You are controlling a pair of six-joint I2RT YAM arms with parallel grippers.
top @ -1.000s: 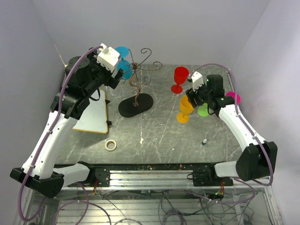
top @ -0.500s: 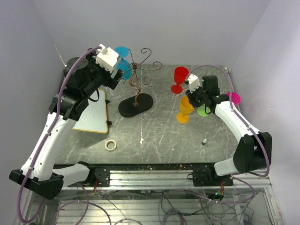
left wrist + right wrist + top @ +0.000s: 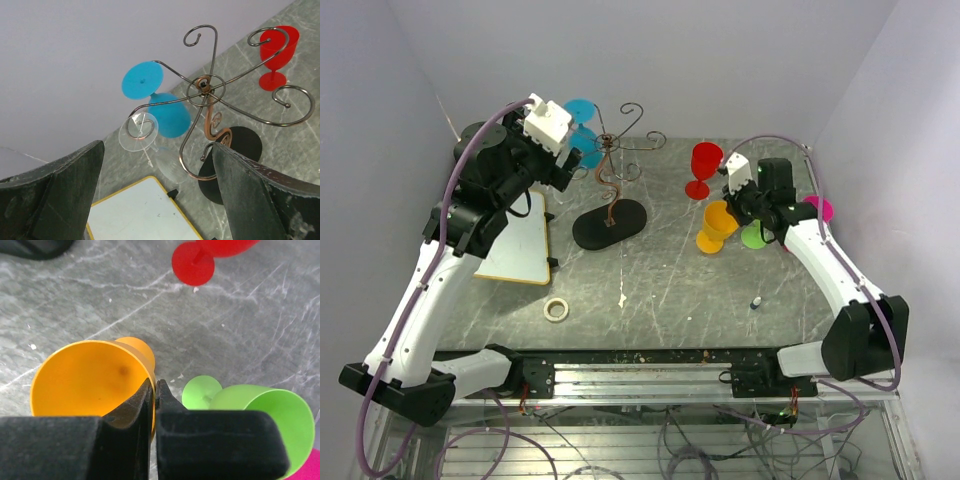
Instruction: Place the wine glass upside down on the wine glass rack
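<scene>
Right wrist: right tool [image 3: 154, 385] clamps rim of tilted orange wine glass [image 3: 85, 375]. Left tool [image 3: 157, 147] spread wide, facing wire rack [image 3: 205, 89].

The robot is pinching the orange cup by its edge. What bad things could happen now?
The right gripper holds only the thin rim of the tilted orange glass, so it might slip and fall. The green glass is right beside it and could get bumped. A blue glass and a clear glass already hang on the rack, so the orange one might knock them.
</scene>
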